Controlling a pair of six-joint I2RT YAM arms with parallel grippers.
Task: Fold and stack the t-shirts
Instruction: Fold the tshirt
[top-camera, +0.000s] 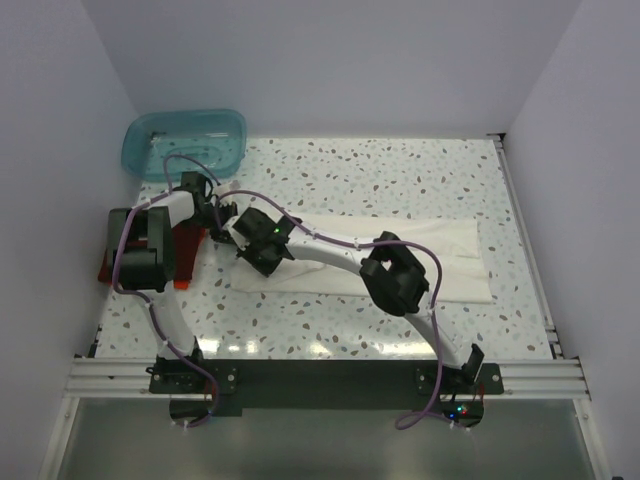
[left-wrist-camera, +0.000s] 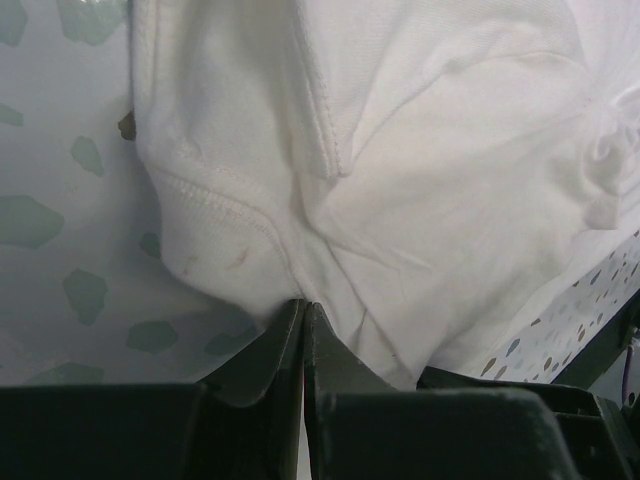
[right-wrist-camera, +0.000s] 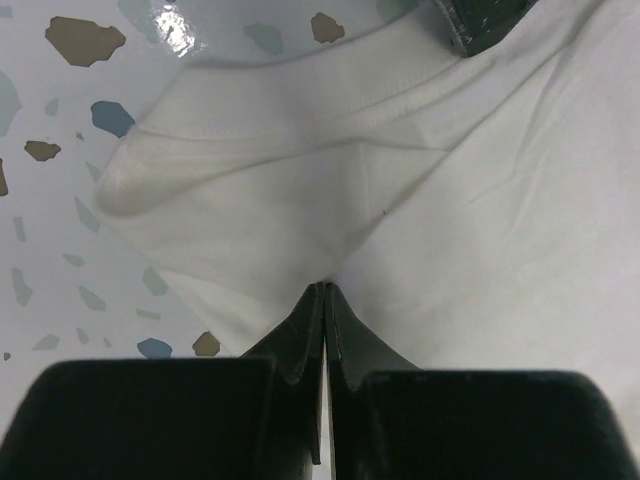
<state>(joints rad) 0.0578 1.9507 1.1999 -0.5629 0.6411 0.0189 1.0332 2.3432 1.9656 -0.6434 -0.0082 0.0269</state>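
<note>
At the left edge, under the left arm, lies the dark red t-shirt (top-camera: 192, 248), folded, with the orange t-shirt (top-camera: 181, 284) showing as a thin edge at its near side. Just right of them the left gripper (left-wrist-camera: 303, 306) is clenched on a bunched fold of the cream-white t-shirt (top-camera: 420, 255). The right gripper (right-wrist-camera: 325, 292) beside it pinches the same end. The shirt stretches rightward across the table (top-camera: 400, 170) as a long band. It looks light, limp and prone to sag, so hemmed edges and corners are likely the surest holds.

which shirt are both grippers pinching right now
The cream-white shirt, stretched across the table: left gripper and right gripper both pinch it. The dark red shirt lies folded at the left.
</note>
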